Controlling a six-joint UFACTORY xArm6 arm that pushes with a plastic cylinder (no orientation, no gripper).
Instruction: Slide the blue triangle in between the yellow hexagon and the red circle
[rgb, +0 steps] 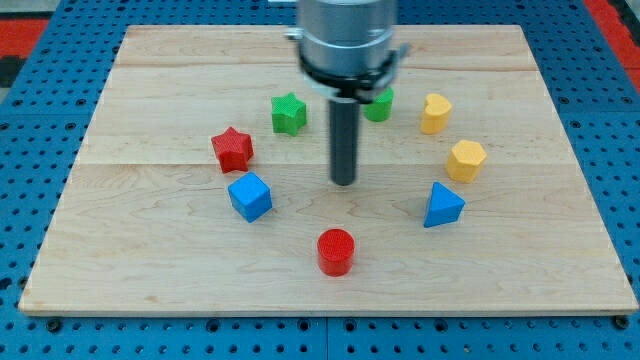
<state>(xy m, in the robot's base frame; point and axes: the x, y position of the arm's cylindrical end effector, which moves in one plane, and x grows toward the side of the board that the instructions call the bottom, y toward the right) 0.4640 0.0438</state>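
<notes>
Hovering near the middle of the board, my tip (343, 183) touches no block; it is a bare rod end with no jaws to open or close, and nothing is held by it. It stands in the open centre of the loose ring that the blocks form, well apart from the blue triangle (441, 206), which lies toward the view's right and slightly lower.

Going from the view's left: the red star (232, 149) sits just above the blue cube (249, 196), near each other but seemingly not touching. Next comes the green star-like block (288, 112) toward the top, then the red circle (336, 251) alone near the bottom. A second green block (378, 104) is partly hidden behind the arm, but its shape can be told as a cylinder. Further right stand the yellow heart (435, 113), the yellow hexagon (466, 160) and, just below it, the blue triangle, near the hexagon and possibly not quite touching.

Judging by this layout, the triangle is already beside the hexagon but well apart from the red circle; it probably needs a push toward the lower left, so the tip would have to come round to its upper-right side first.

The wooden board (150, 270) is pale, planked and flat, resting on a blue perforated table (30, 335); a red strip (615, 20) shows at the top right corner.
</notes>
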